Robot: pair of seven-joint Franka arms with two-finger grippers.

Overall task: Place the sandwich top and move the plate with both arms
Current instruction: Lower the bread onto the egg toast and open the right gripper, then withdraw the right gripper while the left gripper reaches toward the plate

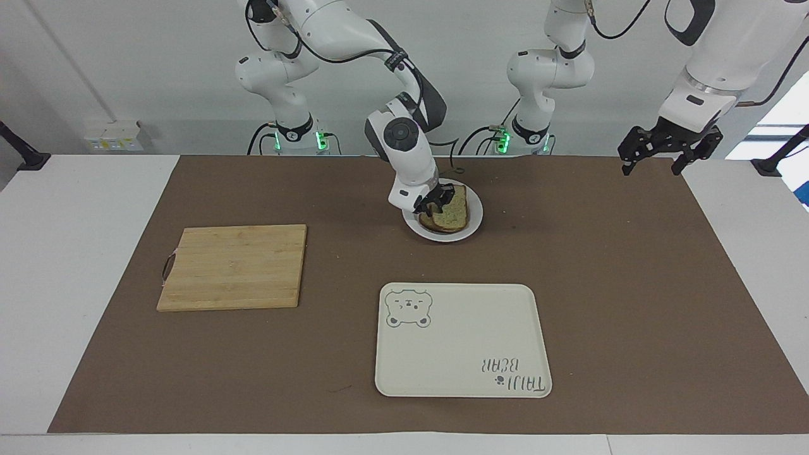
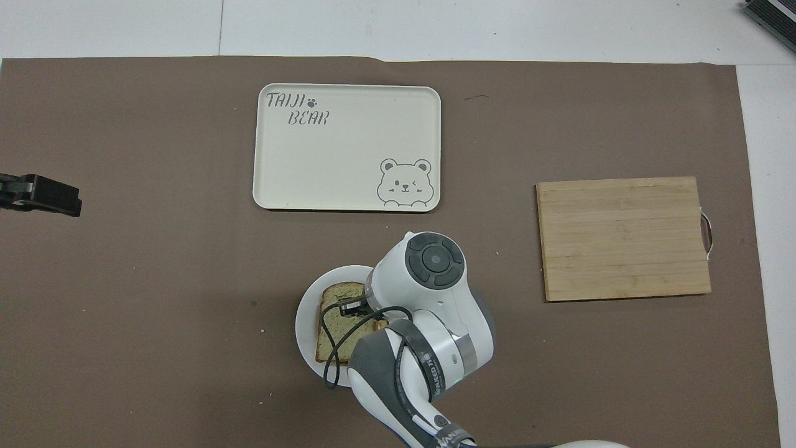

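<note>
The sandwich top (image 1: pixel 452 215), a speckled slice with a brown crust, lies flat on the stack on the small white plate (image 1: pixel 473 226), close to the robots at mid table. My right gripper (image 1: pixel 435 201) hangs just over the slice's edge toward the right arm's end, fingers spread and clear of the bread. In the overhead view the right arm covers part of the slice (image 2: pixel 336 311) and the plate (image 2: pixel 304 323), and only a bit of the right gripper (image 2: pixel 352 307) shows. My left gripper (image 1: pixel 651 165) waits open and empty, raised over the mat's edge at the left arm's end (image 2: pixel 43 195).
A cream bear tray (image 1: pixel 461 341) lies farther from the robots than the plate (image 2: pixel 345 146). A wooden cutting board (image 1: pixel 234 265) lies toward the right arm's end (image 2: pixel 622 236). A brown mat covers the table.
</note>
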